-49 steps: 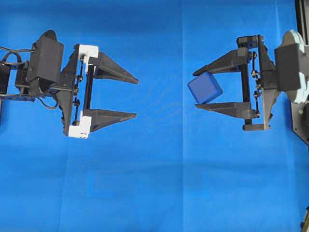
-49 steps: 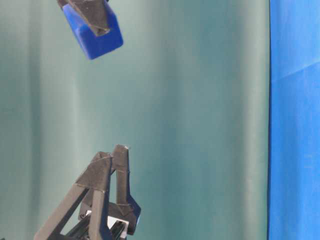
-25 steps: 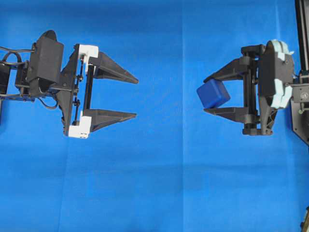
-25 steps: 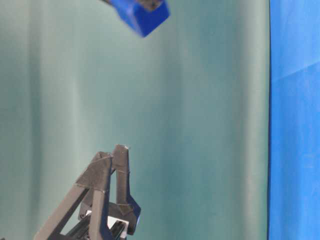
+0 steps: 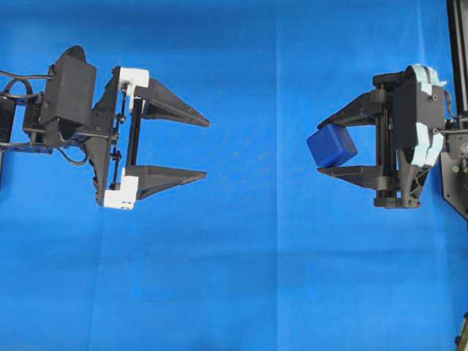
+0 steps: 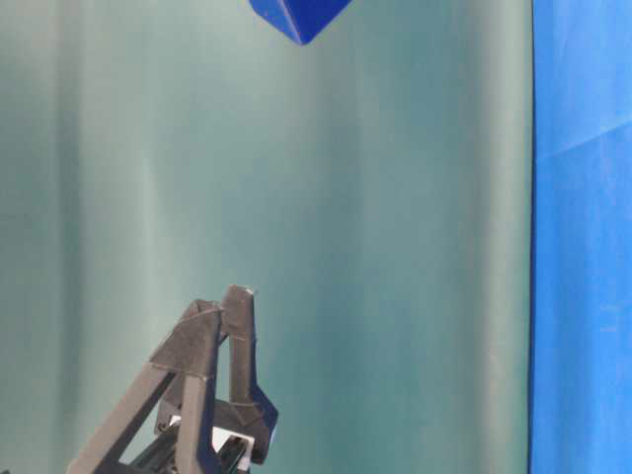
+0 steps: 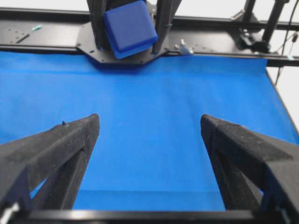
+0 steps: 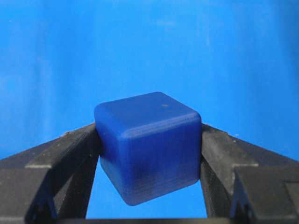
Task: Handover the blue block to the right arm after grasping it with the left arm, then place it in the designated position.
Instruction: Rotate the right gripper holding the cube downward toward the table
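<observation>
A: Where's your blue block point(image 5: 331, 145)?
B: Clamped between the right gripper point(image 5: 322, 146) fingers, well apart from your left gripper point(image 5: 205, 148), which gapes wide, holding nothing, above the blue cloth point(image 5: 241, 278).

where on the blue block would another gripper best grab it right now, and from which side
Probably the two free faces. The blue block is pinched at the tips of the right gripper, whose fingers cover two opposite flat sides. The face toward the open left gripper is exposed, so come from that side, jaws turned crosswise to the right gripper's.
</observation>
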